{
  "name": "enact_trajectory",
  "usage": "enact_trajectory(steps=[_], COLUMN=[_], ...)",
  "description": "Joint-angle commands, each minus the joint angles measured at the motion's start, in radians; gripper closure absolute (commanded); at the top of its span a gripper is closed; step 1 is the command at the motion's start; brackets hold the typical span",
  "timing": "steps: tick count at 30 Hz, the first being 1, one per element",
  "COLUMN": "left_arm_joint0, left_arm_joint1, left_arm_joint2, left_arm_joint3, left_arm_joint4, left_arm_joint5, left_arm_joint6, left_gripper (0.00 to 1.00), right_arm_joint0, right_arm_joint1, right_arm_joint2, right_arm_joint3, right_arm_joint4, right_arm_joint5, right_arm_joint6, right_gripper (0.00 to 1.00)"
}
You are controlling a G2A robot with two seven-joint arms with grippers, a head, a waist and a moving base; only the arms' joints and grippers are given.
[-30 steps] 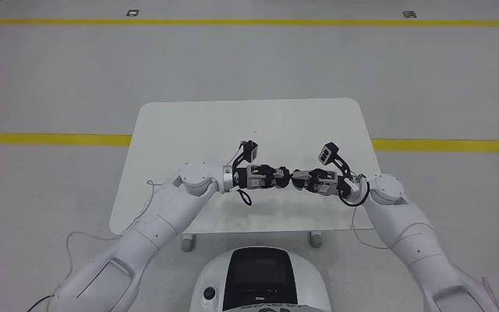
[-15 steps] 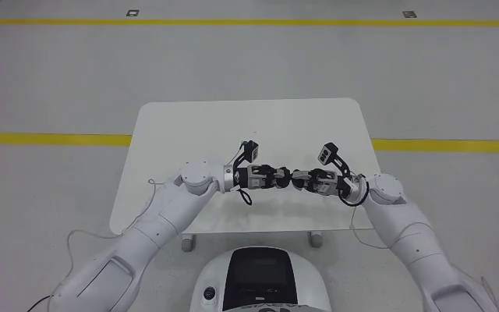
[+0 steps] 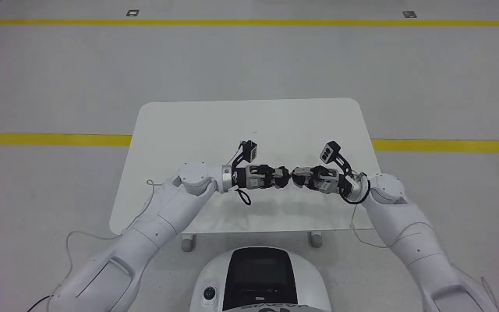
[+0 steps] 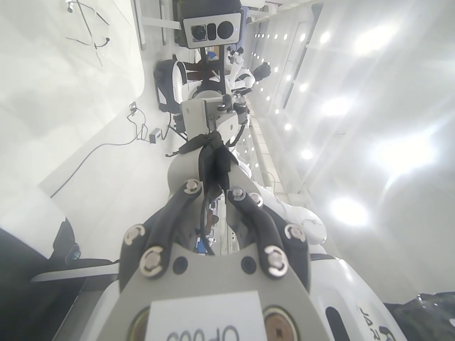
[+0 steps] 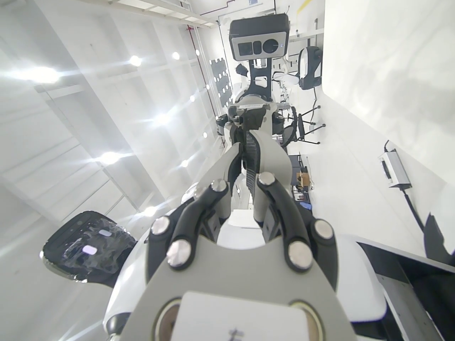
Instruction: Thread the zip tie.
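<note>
From above, your left gripper [image 3: 284, 176] and right gripper [image 3: 299, 177] meet tip to tip over the table [image 3: 195, 132]. They sit toward 4 o'clock from its centre, the left one at 9 o'clock of the right.

In the left wrist view, the left fingers [image 4: 223, 164] are pressed together on the zip tie [image 4: 203, 214]. It is a thin black strip running back from the pads toward the palm, and the right gripper sits just beyond the tips.

In the right wrist view, the right fingers [image 5: 250, 157] are drawn together, close to the left gripper's tip. You cannot tell what they pinch.
</note>
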Motion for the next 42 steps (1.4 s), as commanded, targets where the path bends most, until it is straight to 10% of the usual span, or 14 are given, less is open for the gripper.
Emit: enact_trajectory(steps=[1,26,35,42], left_arm_joint0=[0.003,0.027,0.035,0.040], left_arm_joint1=[0.001,0.023,0.031,0.034], left_arm_joint2=[-0.002,-0.020,0.024,0.027], left_arm_joint3=[-0.001,-0.076,-0.122,-0.111], left_arm_joint4=[0.000,0.099,0.441,0.473], left_arm_joint5=[-0.003,-0.005,-0.107,-0.176], left_arm_joint6=[0.000,0.034,0.254,0.268], left_gripper=[1.00,1.00,1.00,1.00], right_arm_joint0=[-0.001,-0.005,-0.005,-0.005], right_arm_joint1=[0.000,-0.006,-0.006,-0.006], right_arm_joint2=[0.004,0.011,0.011,0.011], right_arm_joint3=[0.001,0.008,0.008,0.008], right_arm_joint4=[0.002,-0.010,-0.010,-0.010], right_arm_joint5=[0.000,-0.007,-0.007,-0.007], right_arm_joint6=[-0.003,-0.064,-0.064,-0.064], right_gripper=[0.00,0.00,0.00,0.00])
